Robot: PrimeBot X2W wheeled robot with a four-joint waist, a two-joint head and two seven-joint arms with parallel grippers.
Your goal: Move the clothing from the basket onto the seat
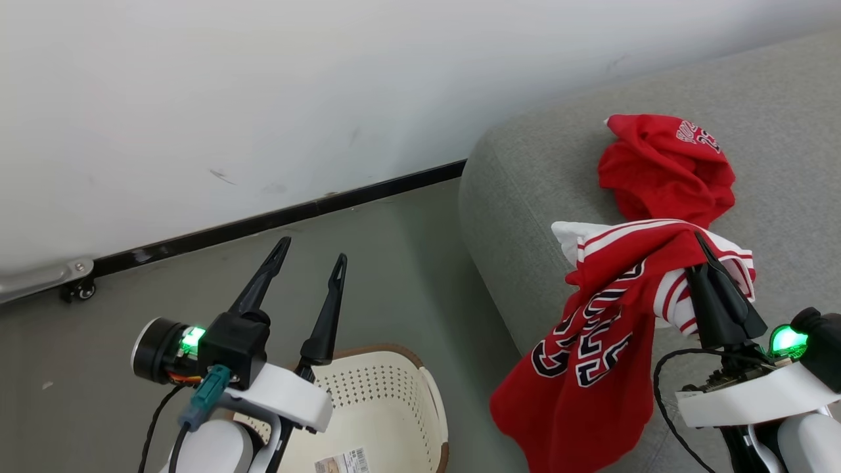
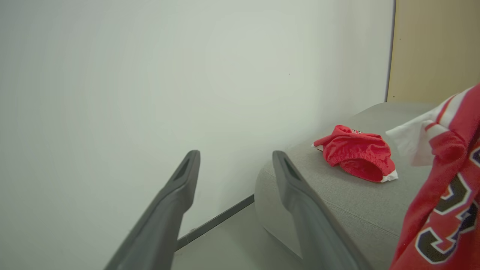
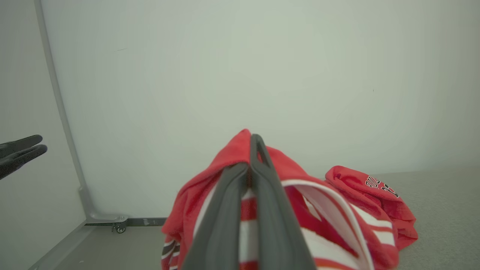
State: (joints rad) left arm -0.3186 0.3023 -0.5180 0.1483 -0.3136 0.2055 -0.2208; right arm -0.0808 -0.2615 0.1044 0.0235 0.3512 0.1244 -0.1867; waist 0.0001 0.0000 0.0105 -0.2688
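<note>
While left gripper (image 1: 311,249) gapes, right gripper (image 1: 701,240) clamps the jersey (image 1: 591,328), apparently over the seat (image 1: 755,98).

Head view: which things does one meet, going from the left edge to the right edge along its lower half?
left gripper → basket → jersey → right gripper, shut on the jersey

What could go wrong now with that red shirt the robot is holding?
The jersey, pinched in the shut right gripper, hangs partly off the seat; let go here, it might slide to the floor. Its upper fold lies close to the shorts, so dragging it farther could snag and shift them.
</note>
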